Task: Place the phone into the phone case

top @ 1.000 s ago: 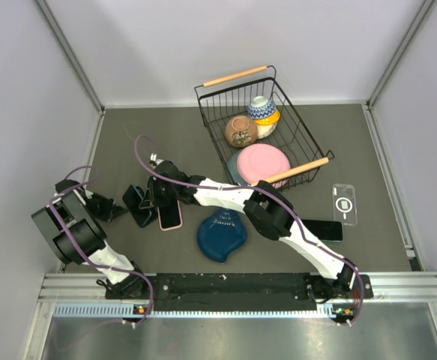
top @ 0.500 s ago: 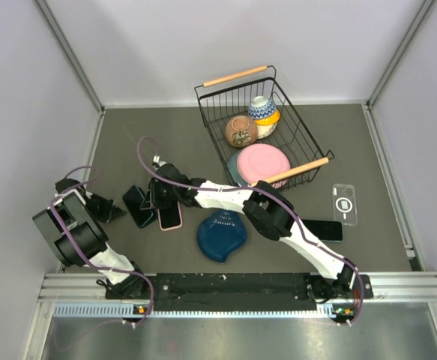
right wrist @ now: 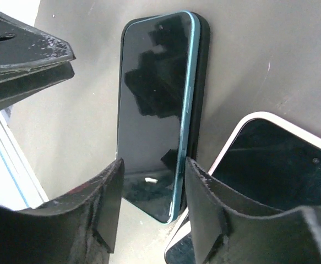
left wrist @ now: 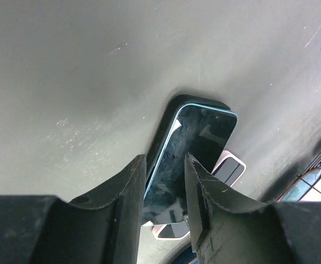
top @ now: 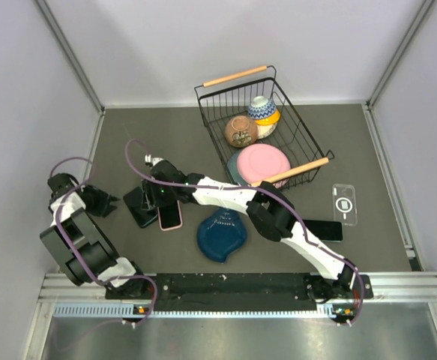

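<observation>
A dark phone with a teal rim (top: 139, 209) lies partly on a black phone case (right wrist: 202, 82) at the left of the mat; it also shows in the left wrist view (left wrist: 196, 143) and the right wrist view (right wrist: 152, 104). My right gripper (top: 151, 198) is open and hangs over the phone's end (right wrist: 152, 192), one finger on each side. My left gripper (top: 106, 202) is open a little and empty, just left of the phone and pointing at it (left wrist: 166, 187). A clear case (top: 344, 204) and a black phone (top: 323, 229) lie at the right.
A pink-cased phone (top: 170, 216) lies right beside the teal phone, and shows in the right wrist view (right wrist: 276, 170). A blue plate (top: 222, 234) is near the front centre. A wire basket (top: 308, 139) with bowls and a pink plate stands at the back.
My left arm has drawn back a little to the left, away from the phone. My right gripper has shifted slightly over the phone. The phone and case have not moved.
</observation>
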{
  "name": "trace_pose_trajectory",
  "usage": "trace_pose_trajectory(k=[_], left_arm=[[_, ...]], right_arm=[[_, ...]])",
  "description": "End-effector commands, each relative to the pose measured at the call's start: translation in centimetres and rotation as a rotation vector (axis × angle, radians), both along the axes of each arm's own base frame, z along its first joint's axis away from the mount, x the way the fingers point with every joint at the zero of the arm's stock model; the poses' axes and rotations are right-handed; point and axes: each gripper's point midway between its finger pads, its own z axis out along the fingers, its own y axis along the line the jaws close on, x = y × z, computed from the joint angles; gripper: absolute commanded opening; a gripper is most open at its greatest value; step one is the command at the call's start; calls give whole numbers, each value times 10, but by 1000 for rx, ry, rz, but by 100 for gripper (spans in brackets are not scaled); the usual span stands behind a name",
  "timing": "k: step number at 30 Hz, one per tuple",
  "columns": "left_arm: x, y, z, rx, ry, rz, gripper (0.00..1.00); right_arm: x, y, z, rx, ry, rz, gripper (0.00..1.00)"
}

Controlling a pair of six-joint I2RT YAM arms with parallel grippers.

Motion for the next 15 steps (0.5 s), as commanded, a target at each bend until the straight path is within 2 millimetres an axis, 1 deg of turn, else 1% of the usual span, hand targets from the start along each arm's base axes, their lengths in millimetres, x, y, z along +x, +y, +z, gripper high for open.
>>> trace_pose_trajectory(k=[1,2,3,4,6,7,15], left_arm=[[9,-5,1,-26,-71,-36,39],[11,-9,1,-50,-85,-51,40],[10,-11,-3,-66,-78,-50,39],[11,-13,-4,-72,-83,-54,39],[11,-16,-7,-87,-86,-65,41],[12,-16,-8,-85,-92,-68,41],[10,-22,-25,-144,-54,-73,43]], right_arm=[[2,17,72,109,-134,52,50],[2,19,73,113,-138,58,52],[3,20,71,113,-137,60,56],[2,20,63,102,-135,66,58],[3,22,61,104,-138,75,61],[4,23,54,95,-135,76,61],[8,22,29,59,-135,79,64]])
